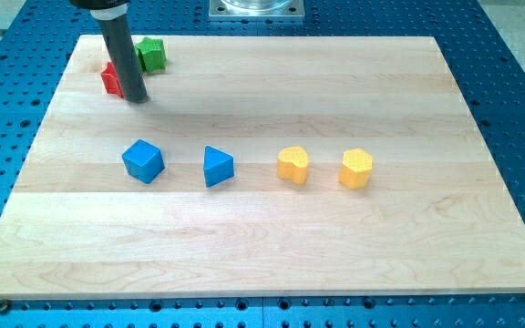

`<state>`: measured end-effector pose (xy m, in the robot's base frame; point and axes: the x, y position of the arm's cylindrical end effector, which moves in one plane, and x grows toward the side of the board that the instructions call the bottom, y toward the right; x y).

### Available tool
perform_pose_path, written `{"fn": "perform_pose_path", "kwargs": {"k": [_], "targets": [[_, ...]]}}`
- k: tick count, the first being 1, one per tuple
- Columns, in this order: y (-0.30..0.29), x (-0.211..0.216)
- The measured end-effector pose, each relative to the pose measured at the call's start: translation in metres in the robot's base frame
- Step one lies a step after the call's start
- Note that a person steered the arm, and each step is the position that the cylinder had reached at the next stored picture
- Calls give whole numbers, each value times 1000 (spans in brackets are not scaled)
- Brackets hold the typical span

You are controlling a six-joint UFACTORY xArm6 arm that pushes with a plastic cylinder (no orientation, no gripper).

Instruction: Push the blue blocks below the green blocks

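Note:
A blue cube (142,160) and a blue triangular block (216,166) lie side by side at the board's middle left. Two green blocks (152,55), one mostly hidden by the rod, sit at the view's top left. My tip (135,97) rests on the board just right of a red block (111,79), below the green blocks and well above the blue cube. The rod rises out of the view's top edge.
A yellow heart-like block (292,166) and a yellow hexagonal block (356,168) lie to the right of the blue blocks. The wooden board (335,246) sits on a blue perforated table. A metal mount (257,9) shows at the top centre.

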<state>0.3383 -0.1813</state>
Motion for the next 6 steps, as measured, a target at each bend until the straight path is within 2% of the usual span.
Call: {"fn": "perform_pose_path", "kwargs": {"k": [1, 2, 3, 4, 5, 6], "targets": [[57, 47], [131, 114], [179, 121], [182, 167], [146, 183], [85, 124]]}}
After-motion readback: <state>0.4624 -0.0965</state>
